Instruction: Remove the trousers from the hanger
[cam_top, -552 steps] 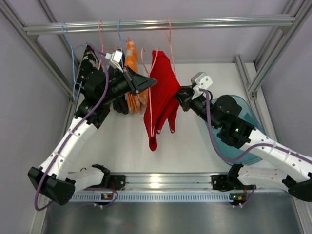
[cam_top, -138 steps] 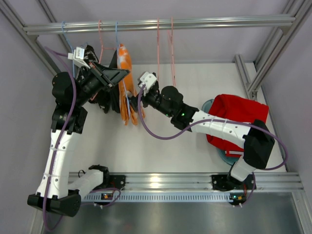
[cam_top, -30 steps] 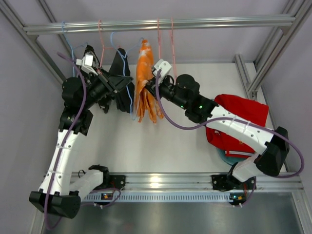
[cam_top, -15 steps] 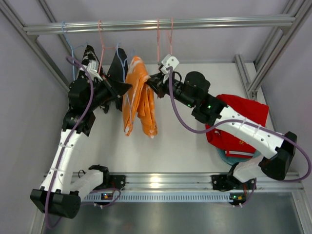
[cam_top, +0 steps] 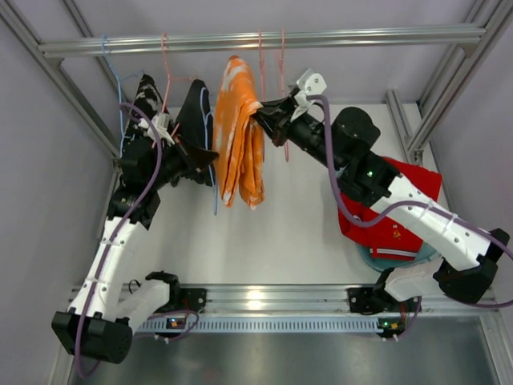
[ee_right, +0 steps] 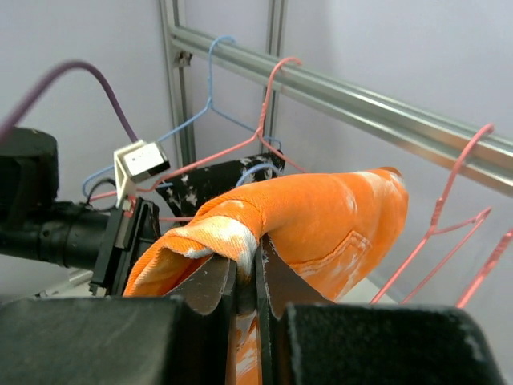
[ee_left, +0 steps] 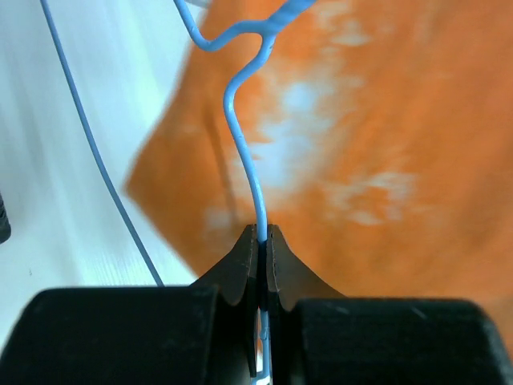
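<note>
The orange trousers with white markings [cam_top: 240, 128] hang folded from my right gripper [cam_top: 258, 115], which is shut on a fold of the cloth [ee_right: 232, 233] and holds it up near the rail. They fill the middle and right of the left wrist view [ee_left: 377, 144]. My left gripper [cam_top: 210, 160] is shut on the wire of a blue hanger [ee_left: 244, 152], just left of the trousers. The hanger [cam_top: 210, 120] looks bare of the orange cloth. The plain red trousers [cam_top: 393, 208] lie on a teal bowl at the right.
A metal rail [cam_top: 264, 38] crosses the back with several pink hangers [cam_top: 276, 48] and blue hangers [cam_top: 108, 56]. A black garment with white spots [cam_top: 148, 96] hangs at the left. The teal bowl [cam_top: 385, 258] sits on the table. Frame posts stand at both sides.
My right gripper has lifted the orange trousers up and to the right, away from the blue hanger. My left gripper has held the hanger and shifted slightly down. The red trousers stay on the bowl.
</note>
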Controlling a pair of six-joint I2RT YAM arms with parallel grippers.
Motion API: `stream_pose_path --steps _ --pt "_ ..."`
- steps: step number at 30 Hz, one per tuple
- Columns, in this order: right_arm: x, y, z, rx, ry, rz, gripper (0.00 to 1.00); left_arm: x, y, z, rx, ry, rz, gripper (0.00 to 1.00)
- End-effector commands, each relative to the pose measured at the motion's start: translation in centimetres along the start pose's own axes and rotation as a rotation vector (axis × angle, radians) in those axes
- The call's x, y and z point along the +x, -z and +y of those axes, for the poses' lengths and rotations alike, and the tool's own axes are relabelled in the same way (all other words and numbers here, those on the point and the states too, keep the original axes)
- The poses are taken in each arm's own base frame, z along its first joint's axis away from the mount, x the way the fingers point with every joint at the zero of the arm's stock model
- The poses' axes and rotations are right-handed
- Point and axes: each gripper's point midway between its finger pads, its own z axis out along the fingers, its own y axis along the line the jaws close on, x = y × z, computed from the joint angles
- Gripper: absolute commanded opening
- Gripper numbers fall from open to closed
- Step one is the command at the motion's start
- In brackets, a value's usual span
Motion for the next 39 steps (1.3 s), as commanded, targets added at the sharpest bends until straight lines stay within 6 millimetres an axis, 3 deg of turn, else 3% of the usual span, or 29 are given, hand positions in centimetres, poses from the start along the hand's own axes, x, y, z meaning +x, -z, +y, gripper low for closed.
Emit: stream_pose_path --steps 1,8,15,20,27,32,39 --pt "-13.4 4.5 -1.3 0.032 0.002 -0.343 0.0 0.0 0.5 -0.1 0.004 -0.046 -0.021 0.0" --pt "-11.7 9.7 3.0 -0.205 0.035 -0.293 0.0 0.0 0.4 0.2 -0.001 -0.079 -0.021 0.0" --pt "-9.9 15.1 4.0 -0.272 0.095 -0.203 0.0 -1.6 0.4 -1.0 0.019 -0.157 -0.048 0.0" --pt "-10.3 19.5 4.4 -0.335 0.155 -0.191 0.0 -1.9 0.4 -1.0 0.01 -0.185 -0.05 0.0" --pt "-10.8 24.9 1.7 -0.15 0.19 -0.174 0.0 -1.6 -0.2 -0.4 -0.005 -0.171 -0.019 0.0" --pt "-12.6 28.7 1.3 -0.015 0.222 -0.225 0.0 -2.1 -0.9 -0.3 -0.011 -0.164 -0.014 0.0" --pt "-14.1 34.3 -1.6 0.41 0.275 -0.252 0.0 -2.2 -0.7 -1.6 0.034 -0.163 -0.002 0.0"
